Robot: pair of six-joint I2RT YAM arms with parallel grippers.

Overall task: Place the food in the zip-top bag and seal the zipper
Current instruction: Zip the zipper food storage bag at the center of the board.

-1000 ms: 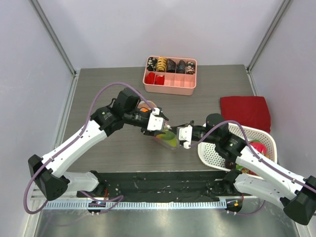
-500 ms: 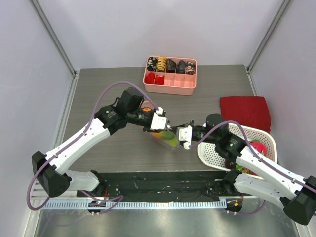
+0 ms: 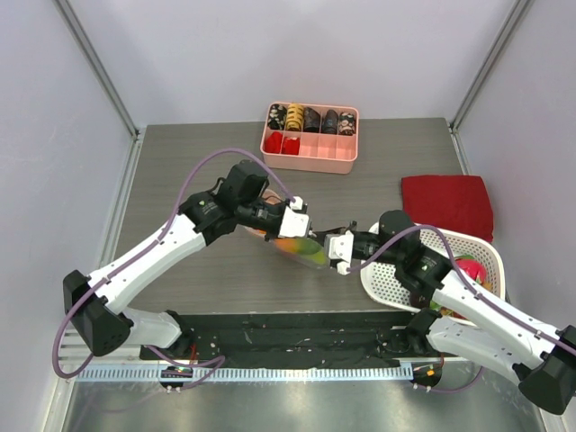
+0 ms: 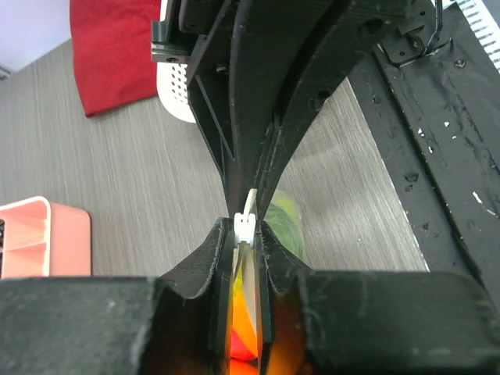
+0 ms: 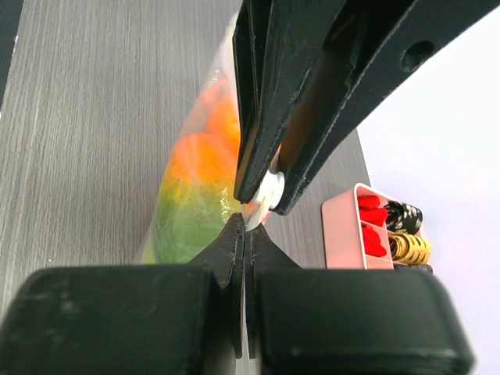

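This is a robot test cell in a lab. 3 plain pale walls (image 3: 54, 108) on metal posts (image 3: 99, 67) box in a grey wood-grain table (image 3: 180, 171). 2 white-and-black arms, left (image 3: 162, 247) and right (image 3: 477, 301), are bolted at 6 o'clock by a black mat (image 3: 288, 333) and a perforated metal rail (image 3: 270, 372), trailing purple cables (image 3: 225, 150). The goods look like practice props: a pink tray (image 3: 310, 166) at 12 o'clock, a red cloth (image 3: 447, 202) at 3 o'clock, a white basket (image 3: 387, 279) at 4 o'clock, and toy fruit (image 3: 300, 247) in a clear bag (image 3: 315, 256) at the centre.
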